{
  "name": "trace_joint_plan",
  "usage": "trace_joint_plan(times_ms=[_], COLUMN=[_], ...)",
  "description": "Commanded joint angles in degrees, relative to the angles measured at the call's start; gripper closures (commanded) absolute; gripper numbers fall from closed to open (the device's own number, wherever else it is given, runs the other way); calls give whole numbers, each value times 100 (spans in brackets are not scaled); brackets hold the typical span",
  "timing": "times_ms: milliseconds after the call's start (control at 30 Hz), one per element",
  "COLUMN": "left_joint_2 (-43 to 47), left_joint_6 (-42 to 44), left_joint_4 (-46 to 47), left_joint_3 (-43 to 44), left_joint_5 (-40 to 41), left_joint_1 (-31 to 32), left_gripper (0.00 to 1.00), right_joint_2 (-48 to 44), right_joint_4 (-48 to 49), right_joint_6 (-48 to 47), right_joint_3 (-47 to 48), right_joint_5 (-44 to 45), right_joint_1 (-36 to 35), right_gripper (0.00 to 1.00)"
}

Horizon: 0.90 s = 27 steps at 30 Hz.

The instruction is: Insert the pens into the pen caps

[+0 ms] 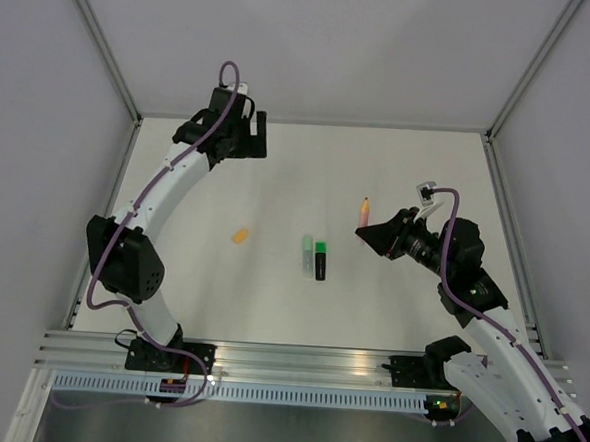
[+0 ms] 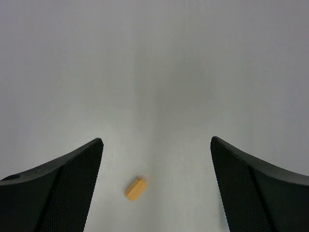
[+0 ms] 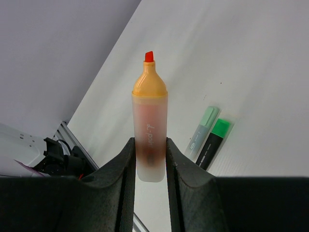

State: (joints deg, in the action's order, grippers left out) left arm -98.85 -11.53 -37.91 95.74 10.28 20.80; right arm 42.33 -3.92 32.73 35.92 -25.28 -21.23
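My right gripper (image 1: 376, 232) is shut on the salmon orange pen (image 3: 149, 126) and holds it above the table, its bare red tip pointing away from the fingers. The pen also shows in the top view (image 1: 365, 212). The pale mint pen (image 1: 307, 252) and the black and bright green pen (image 1: 321, 261) lie side by side at the table's middle. In the right wrist view the mint pen (image 3: 200, 133) and the black pen (image 3: 212, 144) each carry a cap-coloured end piece. The orange cap (image 1: 239, 235) lies alone, left of them. My left gripper (image 1: 248, 134) is open, high at the back; the cap (image 2: 135, 188) shows between its fingers (image 2: 82, 179), far below.
The white table (image 1: 277, 180) has grey walls on three sides and an aluminium rail (image 1: 296, 361) along the near edge, where both arm bases are bolted. The rail's corner and cables show in the right wrist view (image 3: 58, 154).
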Motion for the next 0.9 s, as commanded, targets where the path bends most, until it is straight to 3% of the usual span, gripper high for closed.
trace_joint_plan(times_ms=[0,67,167,267,333,600,867], left_joint_2=[85,33,-73,-91,-38,-618,-627], left_joint_6=[-3077,-4586,-6143,-7831,-8502,-9586,-10475], left_joint_4=[-558,-1076,-1682,-2411,-2335,-2310,-1764], left_joint_3=[340,148,-160,-765,-1022,-1461,-2243], left_joint_5=[-227,-552,-1167,-1169,-1090,-1757,-1302], left_joint_1=[-444,-585,-629,-551,-480,-436,-436], left_gripper=[6,14,18,21,21,20,19], right_joint_2=[-67,-67,-93,-75,-49,-180,-348], right_joint_4=[120,129,137,129,129,50,-126], right_joint_6=[-56,-47,-47,-47,-48,-100,-188], right_joint_3=[161,169,161,152,152,196,257], right_joint_5=[58,49,75,111,102,146,251], right_joint_1=[-21,-12,-12,-12,-12,-12,-12], right_gripper=[100,100,100,100,100,100,100])
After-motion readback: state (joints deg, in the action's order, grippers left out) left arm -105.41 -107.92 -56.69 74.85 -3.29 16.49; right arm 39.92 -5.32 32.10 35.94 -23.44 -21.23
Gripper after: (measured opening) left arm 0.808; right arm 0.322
